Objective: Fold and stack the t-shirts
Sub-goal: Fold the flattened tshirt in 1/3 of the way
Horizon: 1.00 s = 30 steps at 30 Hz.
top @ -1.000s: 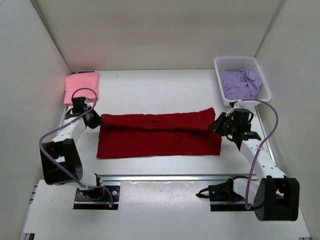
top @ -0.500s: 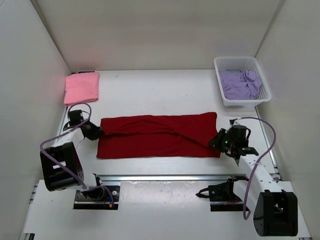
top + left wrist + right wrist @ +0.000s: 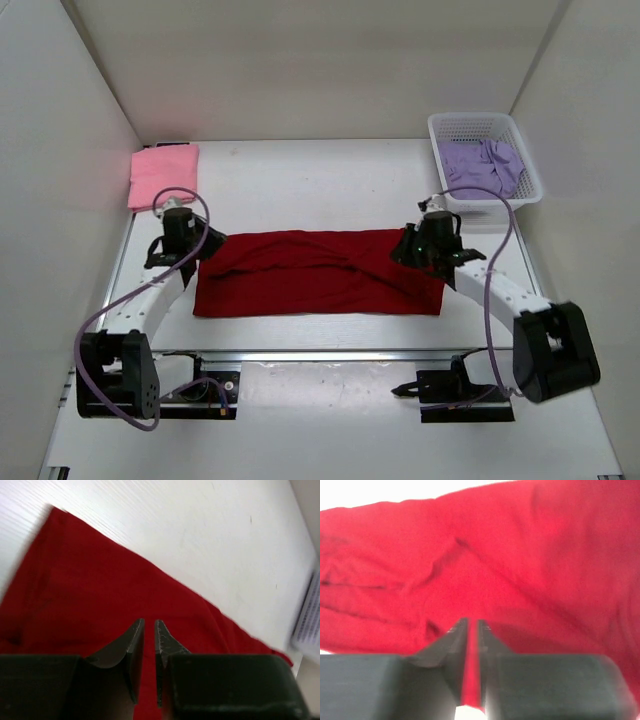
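Left wrist view has the left tool (image 3: 149, 625) drawn narrow, only a sliver between its tips, and the dark red shirt (image 3: 90, 595) spreads out directly beneath and ahead of it. The right tool (image 3: 469, 624) is just as narrow, with a strip of red cloth running up between its tips, but both are empty, hovering above the shirt. From above, the shirt lies as a long creased band on the worktop (image 3: 310, 180), stretched from one tool to the other, with a tool at each far corner. I judge the step in hand to be folding this shirt; stacking is not yet begun. The next move likely calls for the right tool to travel in, empty, over the shirt toward its middle, while the left stays near the left end. Beyond the left tool rests the folded pink shirt (image 3: 163, 175). Beyond the right tool and to its outer side, the lavender shirt (image 3: 480, 167) sits crumpled in the basket (image 3: 470, 119). Nothing lies between the tools but cloth
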Available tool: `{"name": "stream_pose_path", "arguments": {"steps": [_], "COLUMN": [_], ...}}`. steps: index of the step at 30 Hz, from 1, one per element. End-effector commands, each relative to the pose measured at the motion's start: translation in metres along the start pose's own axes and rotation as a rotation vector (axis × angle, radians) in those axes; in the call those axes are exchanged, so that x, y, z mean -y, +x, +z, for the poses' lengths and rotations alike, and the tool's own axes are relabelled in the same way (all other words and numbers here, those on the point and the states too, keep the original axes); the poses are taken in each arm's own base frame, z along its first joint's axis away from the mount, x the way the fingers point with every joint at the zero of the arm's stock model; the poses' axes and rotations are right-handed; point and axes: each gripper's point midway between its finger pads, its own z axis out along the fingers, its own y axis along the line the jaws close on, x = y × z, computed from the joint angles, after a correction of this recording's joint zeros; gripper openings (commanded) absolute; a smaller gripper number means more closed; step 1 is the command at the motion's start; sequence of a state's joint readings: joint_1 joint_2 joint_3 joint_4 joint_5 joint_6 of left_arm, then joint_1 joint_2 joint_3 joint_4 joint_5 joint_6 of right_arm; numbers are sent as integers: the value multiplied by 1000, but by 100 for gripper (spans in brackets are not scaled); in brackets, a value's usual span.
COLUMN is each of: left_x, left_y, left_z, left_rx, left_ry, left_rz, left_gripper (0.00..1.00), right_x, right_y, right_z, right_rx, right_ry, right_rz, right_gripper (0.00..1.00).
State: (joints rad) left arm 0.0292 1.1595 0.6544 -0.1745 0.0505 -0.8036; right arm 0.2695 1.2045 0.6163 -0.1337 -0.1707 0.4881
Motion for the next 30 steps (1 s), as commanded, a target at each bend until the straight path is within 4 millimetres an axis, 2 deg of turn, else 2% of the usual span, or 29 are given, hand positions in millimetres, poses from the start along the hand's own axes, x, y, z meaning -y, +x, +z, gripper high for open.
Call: {"name": "stream_pose_path", "arguments": {"steps": [1,4,6,7,8,9,11,15,19,22,23,26,30], "left_x": [30,18,2,-2,-9,-5,-2,-1,-3,1,3,4,5], "left_y": [22,33,30,32,31,33,44,63,76,82,81,78,73], "left_z": [6,15,19,18,20,20,21,20,18,16,16,15,14], "left_rx": [-28,-80,-79,-86,-81,-89,-120,-171,-194,-196,-193,-188,-170], "left_ry": [52,45,18,15,2,14,21,47,52,66,71,77,84], "left_rz": [84,62,44,34,31,40,54,50,66,81,81,82,72], "left_gripper": [24,23,23,23,23,24,23,23,23,24,23,23,24], "right_x": [-21,-34,-43,-46,-50,-47,-51,-40,-36,-32,-36,-36,-42], "right_y": [-39,-44,-38,-44,-41,-36,-39,-33,-30,-27,-28,-19,-3], "right_z": [27,51,62,69,74,80,87,100,105,104,103,94,73], "right_rx": [98,53,27,39,30,15,11,-21,-22,-40,-37,-57,-76], "right_ry": [-47,-63,-74,-69,-74,-56,-56,-7,44,72,68,93,88], "right_rz": [-88,-141,-184,-190,-201,-197,-222,-231,-251,-271,-277,-288,-294], "right_gripper": [16,38,44,46,48,48,47,48,44,24,22,8,3]}}
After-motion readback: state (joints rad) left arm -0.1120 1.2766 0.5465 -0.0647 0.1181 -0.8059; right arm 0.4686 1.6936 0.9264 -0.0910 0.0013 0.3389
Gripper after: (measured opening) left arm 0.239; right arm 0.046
